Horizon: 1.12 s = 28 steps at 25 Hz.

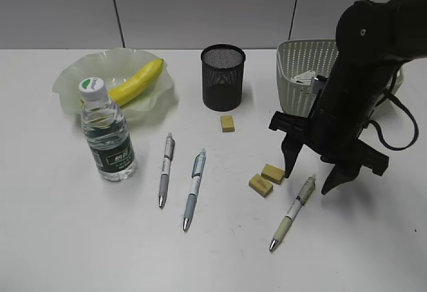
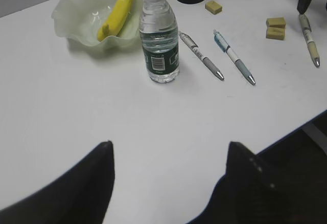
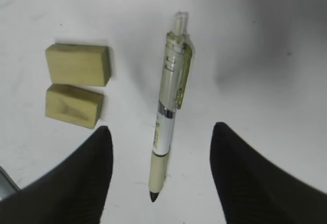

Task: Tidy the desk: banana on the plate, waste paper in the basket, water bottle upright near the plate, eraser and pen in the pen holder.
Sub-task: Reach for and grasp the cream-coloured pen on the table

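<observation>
The banana lies in the plate. The water bottle stands upright in front of the plate. The waste paper lies in the basket. The pen holder stands at the back middle. Three pens lie on the desk: two grey ones and an olive pen. My right gripper is open and straddles the olive pen, just above it. Three erasers lie loose: one near the holder, two beside the olive pen. My left gripper is open and empty above bare desk.
The desk's front edge shows at the lower right of the left wrist view. A grey wall runs behind the desk.
</observation>
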Available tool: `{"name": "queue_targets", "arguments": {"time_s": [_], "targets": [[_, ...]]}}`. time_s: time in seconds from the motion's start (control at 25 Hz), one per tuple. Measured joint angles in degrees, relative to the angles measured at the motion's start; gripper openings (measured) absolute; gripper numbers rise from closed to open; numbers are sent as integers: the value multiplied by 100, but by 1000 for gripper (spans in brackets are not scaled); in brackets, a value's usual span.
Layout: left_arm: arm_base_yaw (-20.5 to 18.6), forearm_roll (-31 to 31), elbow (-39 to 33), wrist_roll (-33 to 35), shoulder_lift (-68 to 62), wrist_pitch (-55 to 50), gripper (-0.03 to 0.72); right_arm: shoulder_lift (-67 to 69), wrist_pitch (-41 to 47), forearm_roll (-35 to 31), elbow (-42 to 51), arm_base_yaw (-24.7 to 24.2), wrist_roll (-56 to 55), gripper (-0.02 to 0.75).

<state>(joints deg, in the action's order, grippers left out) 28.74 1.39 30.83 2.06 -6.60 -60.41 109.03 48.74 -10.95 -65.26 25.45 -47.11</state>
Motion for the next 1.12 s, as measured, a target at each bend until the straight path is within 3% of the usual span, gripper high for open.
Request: {"name": "queue_targets", "arguments": {"time_s": [0.68, 0.8, 0.92, 1.12], "targets": [[0, 2, 0, 0, 0, 0, 509, 811, -206, -164, 0, 17, 220, 368], [0, 2, 0, 0, 0, 0, 509, 815, -189, -164, 0, 17, 268, 292], [0, 2, 0, 0, 0, 0, 508, 821, -182, -174, -5, 17, 349, 127], [0, 7, 0, 0, 0, 0, 507, 831, -56, -151, -58, 17, 677, 122]]}}
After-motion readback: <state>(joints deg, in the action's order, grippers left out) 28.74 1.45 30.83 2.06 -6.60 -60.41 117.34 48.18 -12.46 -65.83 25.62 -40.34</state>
